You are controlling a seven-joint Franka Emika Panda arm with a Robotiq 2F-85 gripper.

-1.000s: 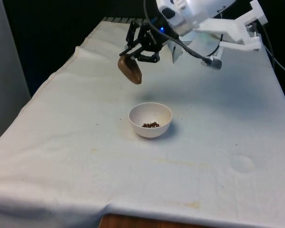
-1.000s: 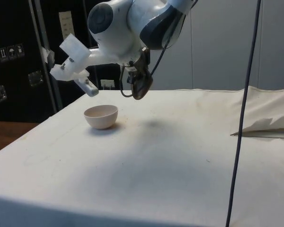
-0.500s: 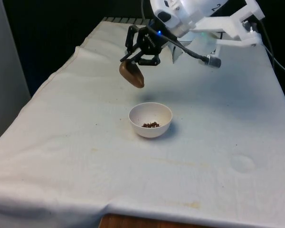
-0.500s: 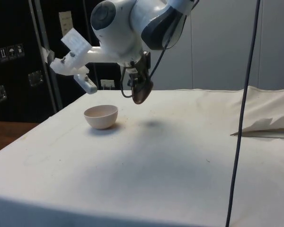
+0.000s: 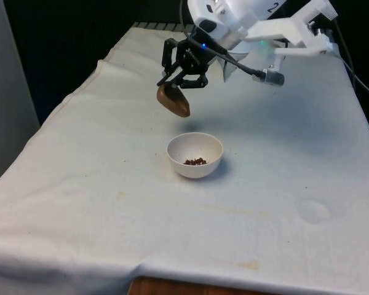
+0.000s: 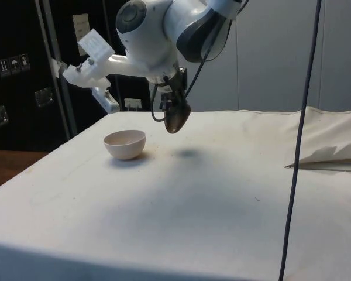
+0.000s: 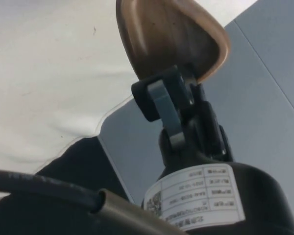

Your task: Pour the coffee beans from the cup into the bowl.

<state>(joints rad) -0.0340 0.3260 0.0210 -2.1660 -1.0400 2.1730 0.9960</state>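
Observation:
A brown cup (image 5: 173,100) hangs tilted in the air, above and behind the white bowl (image 5: 195,155), toward the front view's left. My gripper (image 5: 183,78) is shut on the cup's rim. In the side view the brown cup (image 6: 176,118) is to the right of the white bowl (image 6: 125,144) and well above the cloth. A small heap of coffee beans (image 5: 195,161) lies at the bottom of the bowl. The wrist view looks into the brown cup (image 7: 166,39), whose inside appears empty, with one finger (image 7: 162,105) clamped over its rim.
The white cloth (image 5: 264,184) covers the whole table, with faint stains near the front edge. A folded ridge of cloth (image 6: 327,153) lies at the side view's right. A black cable (image 6: 298,140) hangs down in front of the side camera.
The gripper with the cup has come down slightly and the cup has turned a little more upright. The bowl and beans have not moved.

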